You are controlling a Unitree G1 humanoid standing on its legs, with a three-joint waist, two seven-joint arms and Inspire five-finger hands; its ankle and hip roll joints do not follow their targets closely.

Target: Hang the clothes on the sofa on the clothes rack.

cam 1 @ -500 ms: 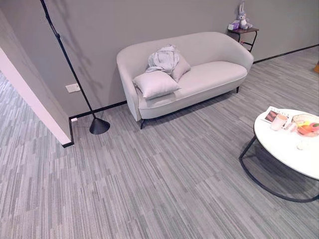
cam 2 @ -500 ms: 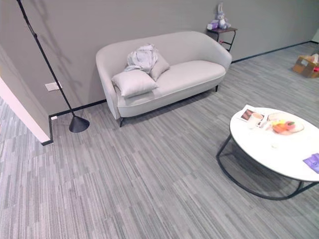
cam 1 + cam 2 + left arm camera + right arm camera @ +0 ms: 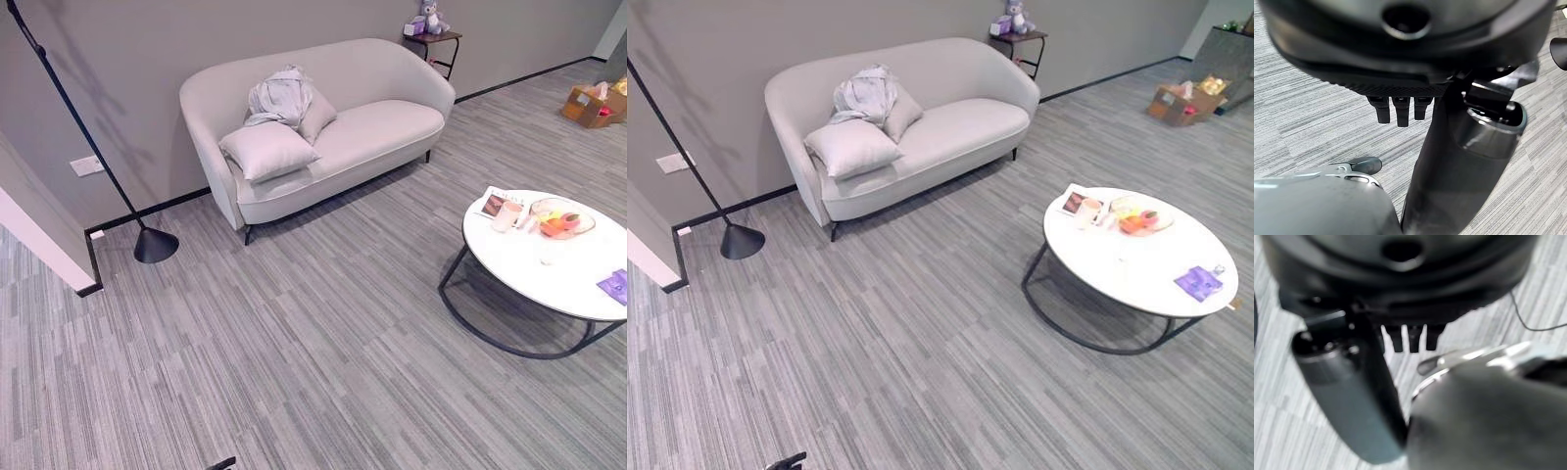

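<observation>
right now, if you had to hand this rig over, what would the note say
Left hand: open, holding nothing, hanging over the carpet.
Right hand: open, holding nothing.
Clothes: a grey heap on the sofa, at its left end against the backrest, draped over the rear one of two pillows.
Done: nothing picked up yet; the robot stands apart from the sofa, with open carpet between.
Left: walk up, grasp the clothes, carry them to the rack and hang them. The round white table sits to the right; probably best to steer past it.
</observation>
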